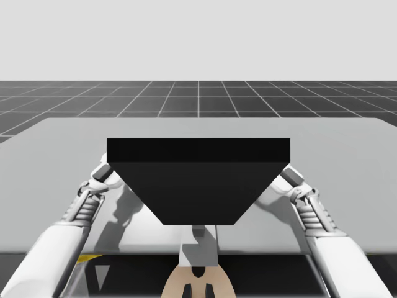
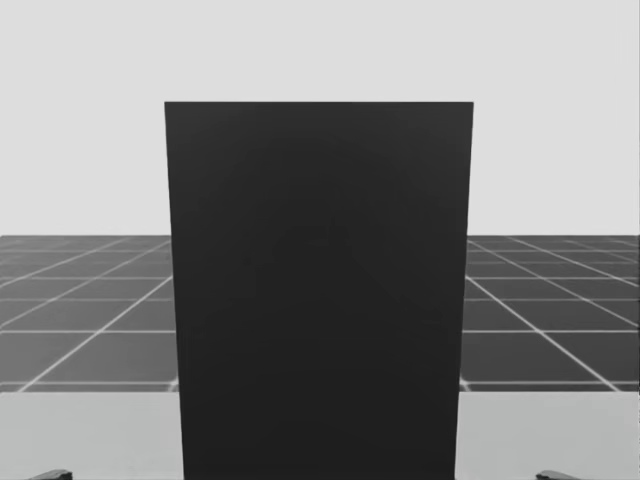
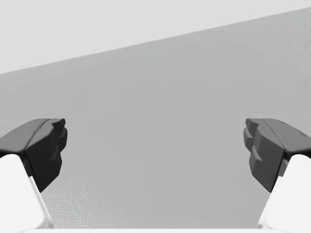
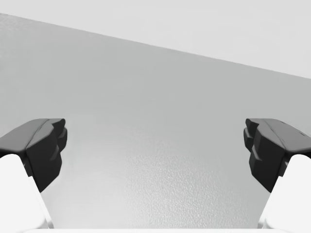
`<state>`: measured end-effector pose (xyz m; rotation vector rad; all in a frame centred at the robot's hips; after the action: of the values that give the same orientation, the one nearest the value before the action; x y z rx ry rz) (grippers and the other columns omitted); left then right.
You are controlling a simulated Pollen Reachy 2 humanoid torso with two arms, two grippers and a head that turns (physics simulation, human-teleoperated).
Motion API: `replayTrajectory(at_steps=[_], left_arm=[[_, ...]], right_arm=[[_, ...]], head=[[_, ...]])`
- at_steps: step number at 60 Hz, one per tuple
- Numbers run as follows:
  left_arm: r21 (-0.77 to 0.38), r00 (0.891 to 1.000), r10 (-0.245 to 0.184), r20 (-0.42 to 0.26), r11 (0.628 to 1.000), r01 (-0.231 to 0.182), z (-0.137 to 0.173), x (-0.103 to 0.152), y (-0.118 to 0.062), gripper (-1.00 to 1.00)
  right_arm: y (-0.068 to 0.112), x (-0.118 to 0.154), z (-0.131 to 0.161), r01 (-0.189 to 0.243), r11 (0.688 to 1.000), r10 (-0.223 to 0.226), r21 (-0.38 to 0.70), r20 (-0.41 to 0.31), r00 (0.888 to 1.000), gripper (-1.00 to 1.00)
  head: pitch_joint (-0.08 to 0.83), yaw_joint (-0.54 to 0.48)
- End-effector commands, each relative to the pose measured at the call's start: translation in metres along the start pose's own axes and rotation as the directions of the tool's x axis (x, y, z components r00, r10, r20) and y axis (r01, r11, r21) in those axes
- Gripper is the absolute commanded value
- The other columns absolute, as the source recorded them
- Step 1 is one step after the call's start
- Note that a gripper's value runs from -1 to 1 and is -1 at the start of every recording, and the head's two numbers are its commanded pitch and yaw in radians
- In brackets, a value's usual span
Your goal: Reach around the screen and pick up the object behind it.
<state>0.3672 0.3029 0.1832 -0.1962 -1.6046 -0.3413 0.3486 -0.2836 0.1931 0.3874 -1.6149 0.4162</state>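
A tall black screen [image 1: 198, 180] stands upright in the middle of the grey table [image 1: 347, 161]. It blocks the centre of the head view, where the screen [image 2: 318, 290] hides whatever lies behind it. My left gripper [image 1: 104, 169] sits beside the screen's left edge and my right gripper [image 1: 290, 176] beside its right edge, both low over the table. In the left wrist view my left gripper [image 3: 155, 145] is open, with bare table between its fingers. My right gripper [image 4: 155, 145] is likewise open over bare table.
The table's far edge [image 1: 198, 119] runs behind the screen, with a dark gridded floor [image 1: 198, 99] beyond it. Bare table surface [image 2: 90, 435] lies to either side of the screen.
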Motion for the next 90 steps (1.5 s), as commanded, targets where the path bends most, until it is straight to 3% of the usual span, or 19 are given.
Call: replayTrajectory(at_steps=[1,11,13,27,44,56,64,77,90], left_arm=[[-0.209,1.000,-0.009,-0.001,0.978,0.009,0.011,0.002,-0.008,-1.00],[-0.375,0.997,-0.071,0.012,0.924,0.070,0.021,0.001,-0.024,-1.00],[-0.401,0.996,-0.081,0.019,0.912,0.082,0.023,0.001,-0.027,-1.00],[-0.507,0.997,-0.067,0.028,0.859,0.072,0.030,0.001,-0.034,-1.00],[-0.544,0.997,-0.079,0.018,0.835,0.076,0.030,-0.002,-0.041,-1.00],[-0.597,0.998,-0.055,-0.010,0.802,0.038,0.026,-0.009,-0.054,-1.00],[-0.593,0.998,-0.051,-0.026,0.805,0.026,0.013,-0.016,-0.058,-1.00],[-0.566,0.995,0.021,-0.099,0.821,-0.073,-0.017,-0.029,-0.055,-1.00],[-0.605,0.990,-0.040,-0.136,0.795,-0.051,-0.031,-0.039,-0.083,-1.00]], right_arm=[[0.013,0.000,0.006,0.015,0.979,-0.022,0.203,0.034,0.999,-1.00],[0.026,0.001,0.012,0.014,0.942,-0.034,0.336,0.054,0.998,-1.00],[0.029,0.002,0.014,0.031,0.926,-0.051,0.375,0.042,0.998,-1.00],[0.039,0.002,0.020,0.022,0.883,-0.023,0.468,-0.003,1.000,-1.00],[0.044,-0.008,0.015,0.016,0.878,-0.007,0.478,-0.020,1.000,-1.00],[0.046,-0.009,0.015,0.006,0.879,0.003,0.477,-0.017,1.000,-1.00],[0.046,-0.009,0.014,0.003,0.882,0.003,0.472,-0.012,1.000,-1.00],[0.046,-0.007,0.014,-0.004,0.885,0.004,0.465,0.001,1.000,-1.00],[0.046,-0.005,0.015,-0.014,0.888,0.011,0.460,0.009,1.000,-1.00]], head=[[-0.010,-0.01],[-0.005,-0.01],[-0.003,-0.01],[0.010,-0.01],[0.026,-0.02],[0.031,-0.02],[0.038,-0.01],[0.049,0.02],[0.057,0.02]])
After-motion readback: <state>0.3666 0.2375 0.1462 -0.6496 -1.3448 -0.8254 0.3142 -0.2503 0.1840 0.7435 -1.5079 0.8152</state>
